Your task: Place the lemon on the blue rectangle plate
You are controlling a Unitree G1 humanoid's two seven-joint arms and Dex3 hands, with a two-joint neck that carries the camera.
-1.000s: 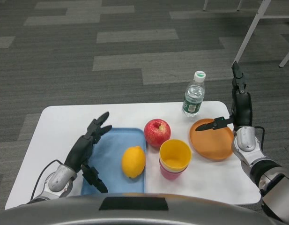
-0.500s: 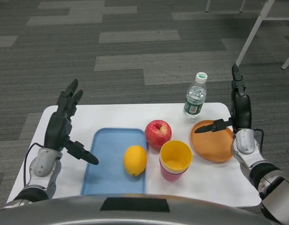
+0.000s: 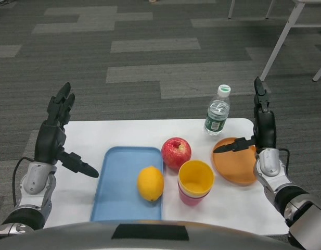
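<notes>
Lemon: yellow oval lemon point(image 3: 150, 183) lies on the right part of the flat blue rectangular plastic plate point(image 3: 121, 185), near its right rim; well to the right of the left hand, apart from both hands.
Task state: judged done as things lie, since the lemon sits inside the plate's rim.
Handling: likely firm, light, waxy rind; it rolls easily on its long axis. If it needs shifting, best taken across its middle from above.
Cups: stacked yellow-over-pink plastic cups point(image 3: 195, 182), just right of the lemon, between it and the right hand. They crowd any reach from that side.
Left hand: black left hand point(image 3: 52, 139) released, fingers spread and pointing up, raised over the desk's left edge, holding nothing.
Right hand: black right hand point(image 3: 261, 133) released, fingers upright, thumb stretched out, holding nothing, above the round orange plate point(image 3: 236, 161).
Apple: red apple point(image 3: 176, 152), behind the cups, near the blue plate's far right corner.
Bottle: clear plastic water bottle with white cap point(image 3: 217, 113), farthest, just left of the right hand.
Desk: white desk point(image 3: 129, 131).
</notes>
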